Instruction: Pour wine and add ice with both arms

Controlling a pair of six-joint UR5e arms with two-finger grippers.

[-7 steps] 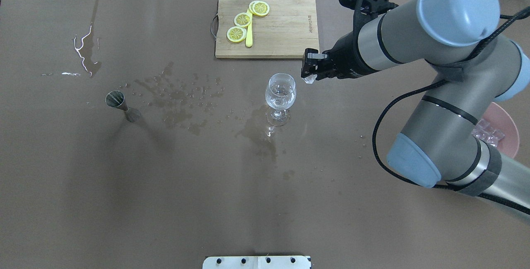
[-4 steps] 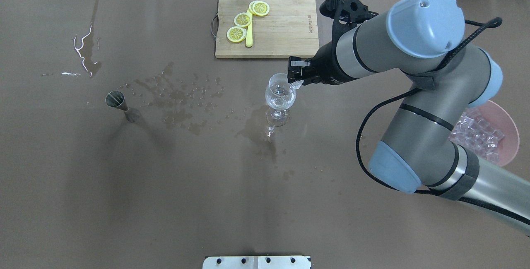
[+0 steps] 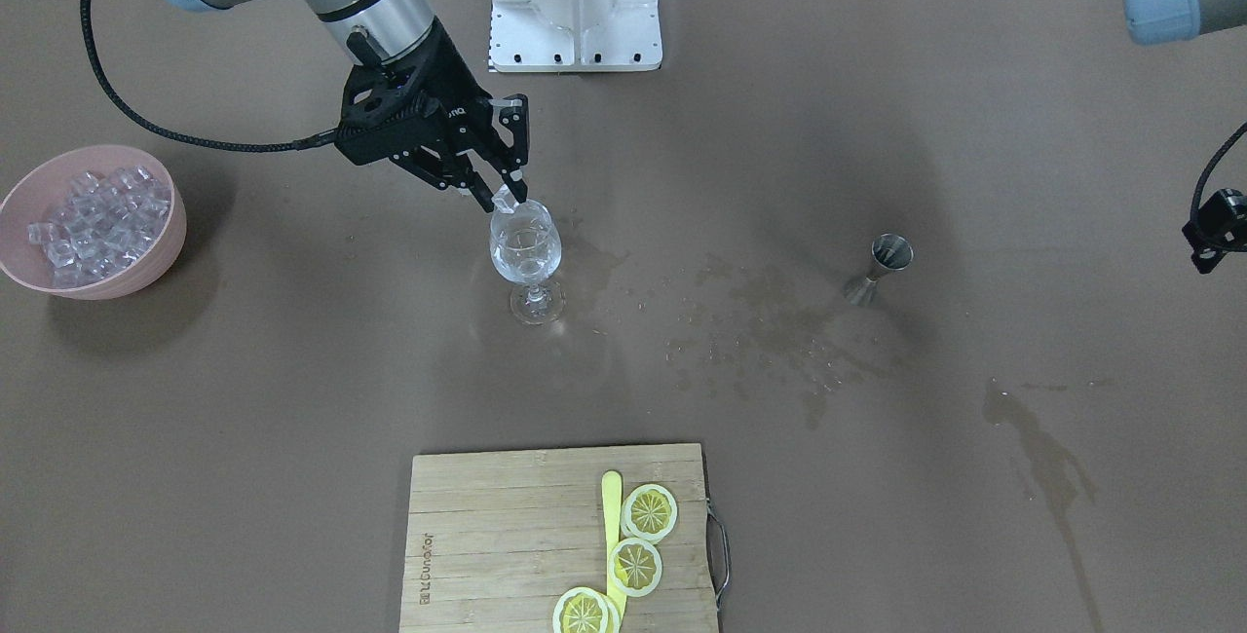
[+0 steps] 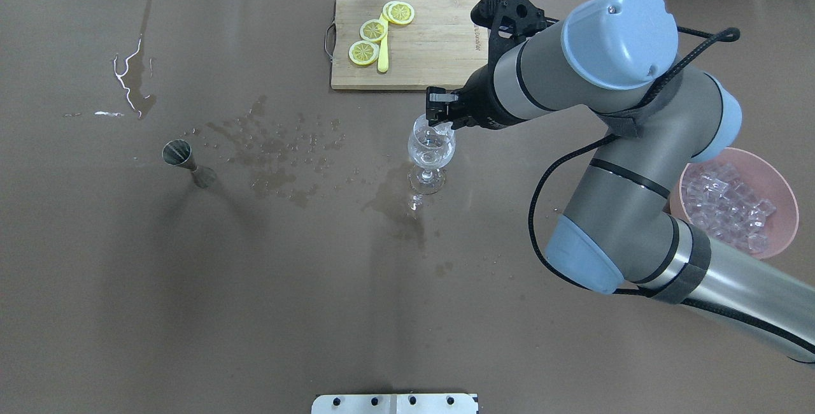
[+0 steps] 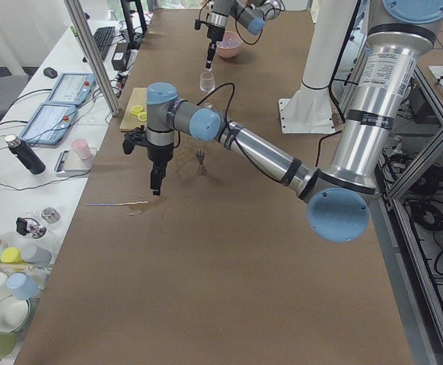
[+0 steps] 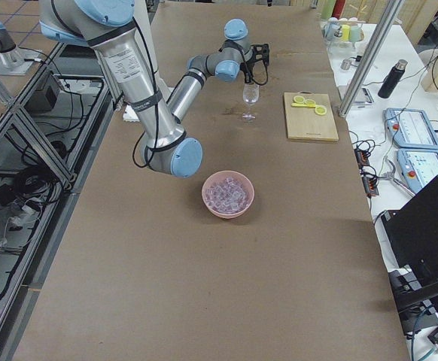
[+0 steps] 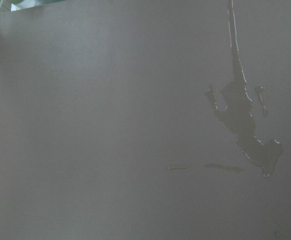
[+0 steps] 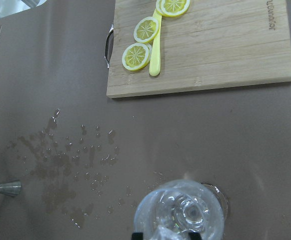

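My right gripper [image 3: 508, 187] is shut on one clear ice cube [image 3: 504, 197] and holds it just over the rim of the wine glass [image 4: 432, 146]. The glass stands upright mid-table with a little clear wine [image 3: 526, 261] in its bowl. In the right wrist view the glass [image 8: 181, 212] is directly below, with the cube [image 8: 166, 235] at the bottom edge. The heap of ice [image 4: 729, 200] lies in a pink bowl [image 4: 786, 210] at the right. My left gripper [image 5: 154, 185] hangs high over the table's left end; I cannot tell whether it is open.
A steel jigger [image 4: 184, 160] stands left of the glass. A wooden board [image 4: 433, 51] with lemon slices [image 4: 372, 30] and a yellow knife lies at the far edge. Wet stains [image 4: 274, 153] spread between jigger and glass. A spill [image 4: 130, 83] marks the far left.
My right arm has swung left, carrying the ice cube from beside the glass to over its rim. The bowl of ice is now uncovered in the overhead view.
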